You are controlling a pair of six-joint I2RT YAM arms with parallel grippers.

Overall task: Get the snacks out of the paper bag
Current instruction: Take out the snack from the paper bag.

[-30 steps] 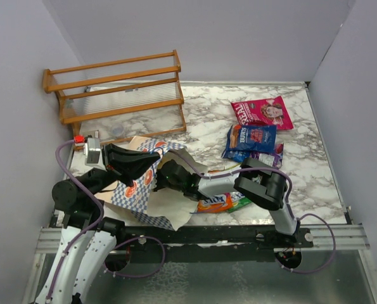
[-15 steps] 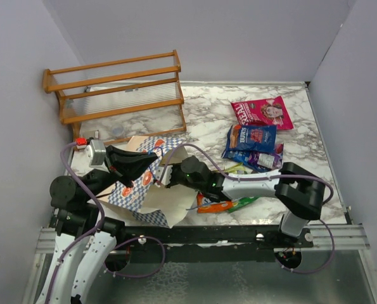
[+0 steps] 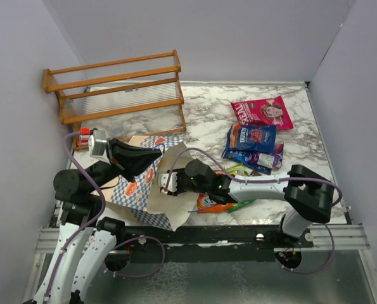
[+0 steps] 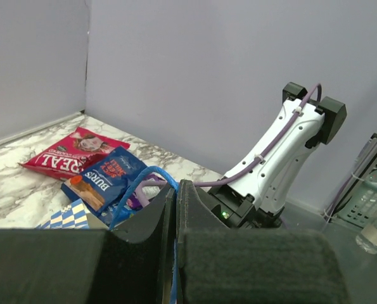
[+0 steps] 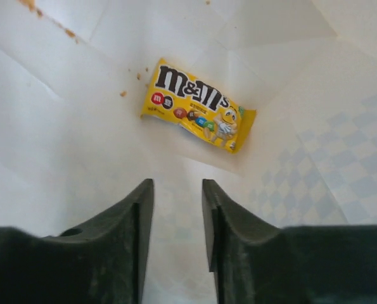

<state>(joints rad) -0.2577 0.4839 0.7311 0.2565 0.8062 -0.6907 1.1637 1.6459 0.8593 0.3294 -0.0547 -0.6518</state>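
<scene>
Item: paper bag (image 3: 167,206), cream with blue-checked sides, lay on its side at the bench's (image 3: 207,120) near-left, mouth facing right.
Left claw (image 4: 175,190): pressed together on the bag's blue cord handle (image 4: 137,190); it stood almost exactly where it was a second before.
Right claw (image 5: 177,190): jaws spread a little, nothing between them, inside the bag mouth. Its arm, earlier folded close to the bag, was stretched out with the elbow far right.
Contents: one yellow packet (image 5: 198,106) flat on the bag floor, ahead of the claw, apart from it.
Unmoved on the bench: magenta packet (image 3: 262,112), blue packet (image 3: 250,138), purple packet (image 3: 274,155), orange-green packs (image 3: 223,202).
</scene>
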